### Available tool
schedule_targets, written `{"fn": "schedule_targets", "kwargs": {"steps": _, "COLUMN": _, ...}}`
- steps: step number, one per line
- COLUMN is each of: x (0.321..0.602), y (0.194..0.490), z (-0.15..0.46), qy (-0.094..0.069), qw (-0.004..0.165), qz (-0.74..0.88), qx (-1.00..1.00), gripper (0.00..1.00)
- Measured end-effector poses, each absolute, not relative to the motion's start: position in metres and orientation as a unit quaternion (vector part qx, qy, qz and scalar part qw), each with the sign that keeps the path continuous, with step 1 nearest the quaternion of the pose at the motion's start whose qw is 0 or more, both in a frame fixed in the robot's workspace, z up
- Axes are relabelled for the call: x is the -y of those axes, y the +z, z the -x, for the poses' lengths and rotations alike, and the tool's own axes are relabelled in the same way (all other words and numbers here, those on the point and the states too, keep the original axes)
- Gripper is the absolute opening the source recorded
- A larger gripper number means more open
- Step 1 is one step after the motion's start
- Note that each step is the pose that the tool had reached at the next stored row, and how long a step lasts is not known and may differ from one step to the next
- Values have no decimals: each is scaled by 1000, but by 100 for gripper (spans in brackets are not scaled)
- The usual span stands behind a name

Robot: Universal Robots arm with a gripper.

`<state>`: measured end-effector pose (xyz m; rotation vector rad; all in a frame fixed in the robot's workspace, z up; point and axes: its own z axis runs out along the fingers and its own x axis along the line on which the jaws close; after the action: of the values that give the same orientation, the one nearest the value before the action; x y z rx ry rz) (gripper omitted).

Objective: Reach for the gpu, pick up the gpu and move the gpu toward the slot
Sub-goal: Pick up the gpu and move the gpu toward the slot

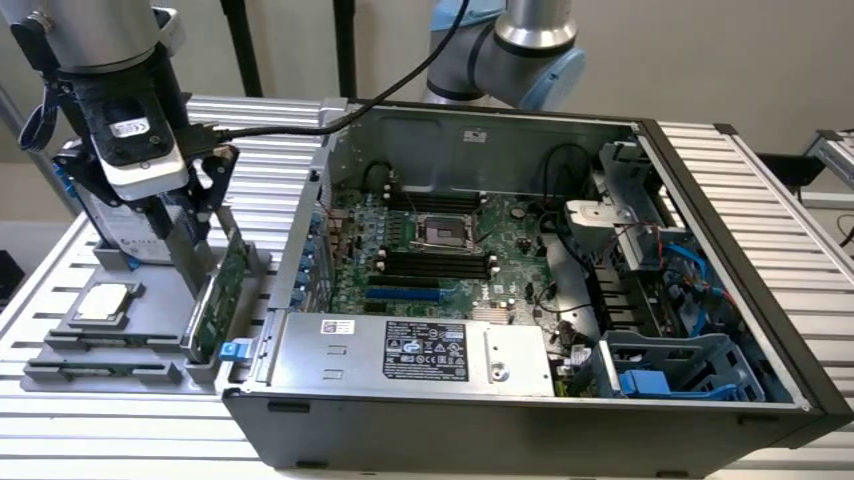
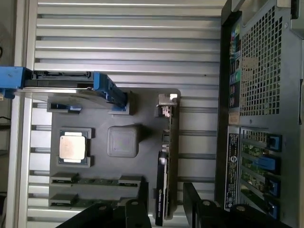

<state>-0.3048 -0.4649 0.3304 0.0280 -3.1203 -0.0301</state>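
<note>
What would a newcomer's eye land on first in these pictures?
The open computer case, its motherboard exposed, dominates the middle and right of the exterior view. At that view's left, the arm's tool hangs open over a grey parts holder, its fingers either side of the green gpu standing on edge there.

Single arm (image 1: pixel 514 45) reaches over to the exterior view's left, its wrist (image 1: pixel 100 35) turned straight down. The gripper (image 1: pixel 198 235) hangs vertical beneath it. In the wrist view the two dark fingers (image 2: pixel 137 211) are parted, jaws wide with a clear gap between them.
</note>
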Motion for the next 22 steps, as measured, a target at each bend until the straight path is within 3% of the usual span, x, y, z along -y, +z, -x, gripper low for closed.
{"fn": "schedule_targets", "kwargs": {"steps": 22, "x": 467, "y": 292, "z": 307, "qy": 4, "qw": 8, "qz": -7, "qx": 1000, "gripper": 42}}
